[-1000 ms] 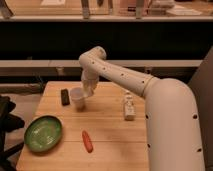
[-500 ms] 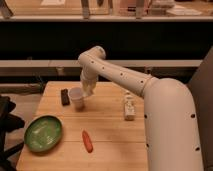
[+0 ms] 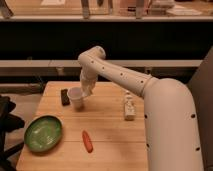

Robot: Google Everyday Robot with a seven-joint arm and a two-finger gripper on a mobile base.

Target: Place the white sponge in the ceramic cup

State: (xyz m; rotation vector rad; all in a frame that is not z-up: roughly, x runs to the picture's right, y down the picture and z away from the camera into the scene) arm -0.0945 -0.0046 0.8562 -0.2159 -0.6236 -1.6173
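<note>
- The gripper [image 3: 86, 93] was held over the ceramic cup [image 3: 76, 99], left of centre; its state could not be told.
- The cup was set on the table [image 3: 111, 136].

A lab or office space is suggested: a wooden table [image 3: 110, 142] is backed at twelve o'clock by a long counter [image 3: 60, 11]; the gripper [image 3: 86, 92] is seen at the ceramic cup [image 3: 76, 100].

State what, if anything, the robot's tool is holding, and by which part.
It cannot be told: the tool sits right over the rim of the ceramic cup, and no held thing shows apart from it.
</note>
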